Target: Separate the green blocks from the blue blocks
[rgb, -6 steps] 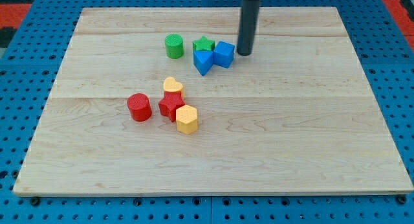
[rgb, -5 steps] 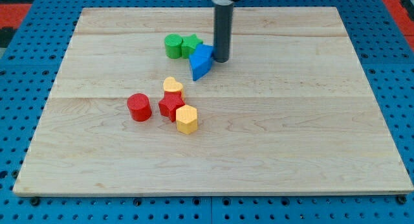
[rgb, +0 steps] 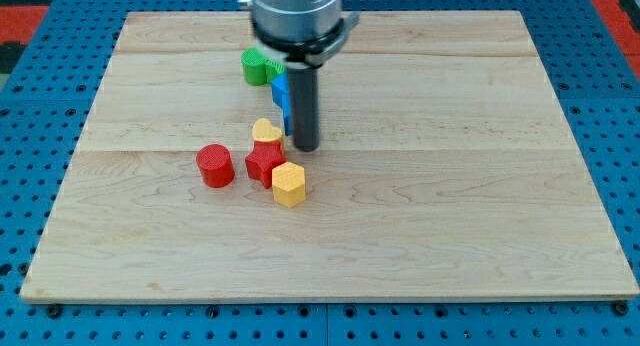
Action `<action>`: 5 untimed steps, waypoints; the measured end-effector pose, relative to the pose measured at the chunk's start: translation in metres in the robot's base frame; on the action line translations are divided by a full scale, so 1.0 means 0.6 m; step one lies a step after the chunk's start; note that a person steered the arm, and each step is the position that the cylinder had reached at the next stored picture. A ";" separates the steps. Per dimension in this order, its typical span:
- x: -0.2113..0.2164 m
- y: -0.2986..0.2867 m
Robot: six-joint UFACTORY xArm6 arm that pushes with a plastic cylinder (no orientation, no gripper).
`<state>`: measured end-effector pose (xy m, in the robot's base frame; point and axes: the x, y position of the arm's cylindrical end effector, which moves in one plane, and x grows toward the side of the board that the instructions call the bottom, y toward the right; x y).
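No hand or gripper is fitted, so no grip state applies. My tip (rgb: 305, 148) is set just right of the yellow heart-shaped block (rgb: 266, 132), below the partly hidden blue block (rgb: 281, 93); the green cylinder block (rgb: 252, 65) is touching or nearly so up-left of it. Risk judged: both colours get shoved together, or the red star block (rgb: 263, 163) is clipped.

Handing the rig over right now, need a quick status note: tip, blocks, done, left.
My tip is down on the board, just to the view's right of the yellow heart block and below the blue blocks, whose shapes the rod mostly hides.
The green cylinder sits at the view's upper left of the blues, and a second green block is barely visible between them.
Red cylinder, red star and yellow hexagon block lie lower down.
Done: nothing yet, greens and blues are clustered.
Left: push them apart.
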<state>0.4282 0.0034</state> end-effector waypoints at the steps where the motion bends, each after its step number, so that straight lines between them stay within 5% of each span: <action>1: -0.131 0.048; 2: -0.205 -0.012; 5: -0.196 -0.280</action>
